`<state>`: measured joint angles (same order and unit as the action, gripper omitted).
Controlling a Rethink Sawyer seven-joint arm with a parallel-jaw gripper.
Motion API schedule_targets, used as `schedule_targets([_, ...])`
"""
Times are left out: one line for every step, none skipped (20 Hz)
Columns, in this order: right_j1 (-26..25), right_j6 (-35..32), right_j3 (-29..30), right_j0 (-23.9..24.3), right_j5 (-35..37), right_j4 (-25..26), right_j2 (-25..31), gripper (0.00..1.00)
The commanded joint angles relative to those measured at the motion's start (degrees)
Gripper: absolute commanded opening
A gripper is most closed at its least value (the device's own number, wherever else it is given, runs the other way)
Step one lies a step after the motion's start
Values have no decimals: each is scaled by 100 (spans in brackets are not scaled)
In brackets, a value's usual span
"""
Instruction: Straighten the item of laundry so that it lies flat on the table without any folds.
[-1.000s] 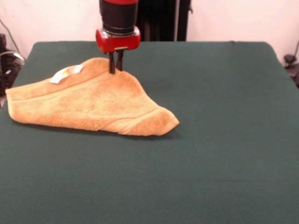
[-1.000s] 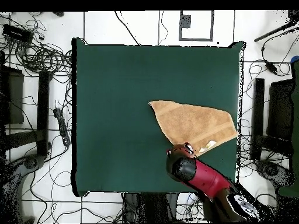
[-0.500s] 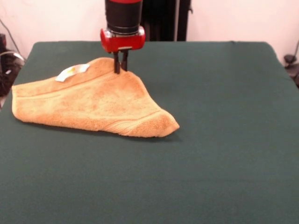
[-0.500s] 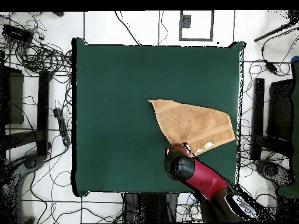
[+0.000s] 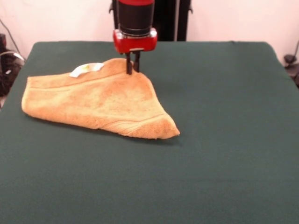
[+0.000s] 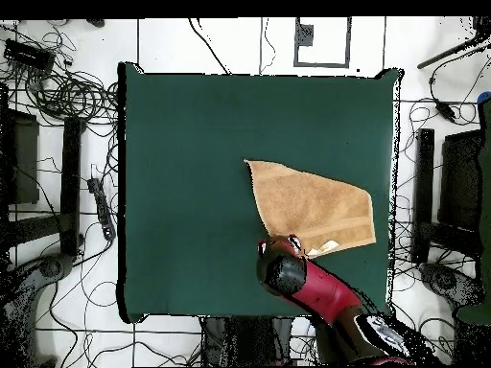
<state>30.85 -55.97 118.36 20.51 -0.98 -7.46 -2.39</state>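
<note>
Pinching the far corner of the towel (image 5: 100, 105), the gripper (image 5: 132, 70) stands with jaws clenched on cloth, centre-top of the front view. From there the folded towel runs leftward and down-frame across the table (image 5: 224, 140).

No readable text, labels, brands or numbers in either view. White tag (image 5: 87, 68) on the orange-tan towel (image 5: 98, 100) has faint yellowish marks, too small to make out. Pale patch on the arm (image 6: 379, 333) near the bottom edge of the overhead view may carry lettering, but it is illegible.
</note>
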Motion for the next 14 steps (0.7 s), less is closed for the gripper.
schedule_targets([-279, -2244, 323, -625, -197, -583, 663, 0])
schedule_targets([-269, -2313, 320, -681, -176, -623, 645, 0])
schedule_targets([-251, -2374, 317, -730, -137, -648, 621, 0])
schedule_targets([-211, -2433, 326, -780, -95, -673, 605, 0])
schedule_targets([-172, -2490, 352, -805, -63, -687, 607, 0])
schedule_targets([-108, -2550, 378, -840, -6, -705, 607, 0])
schedule_targets([-60, -2607, 397, -876, 41, -730, 607, 0])
schedule_targets([-13, -2664, 417, -913, 89, -755, 606, 0])
schedule_targets([4, -2725, 395, -953, 133, -794, 615, 0])
schedule_targets([24, -2784, 384, -1000, 175, -826, 614, 0])
schedule_targets([36, -2844, 373, -1066, 204, -868, 604, 0])
schedule_targets([49, -2899, 366, -1103, 228, -901, 610, 0])
schedule_targets([99, -2966, 392, -1146, 258, -929, 619, 0])
schedule_targets([131, -3022, 408, -1178, 277, -953, 631, 0])
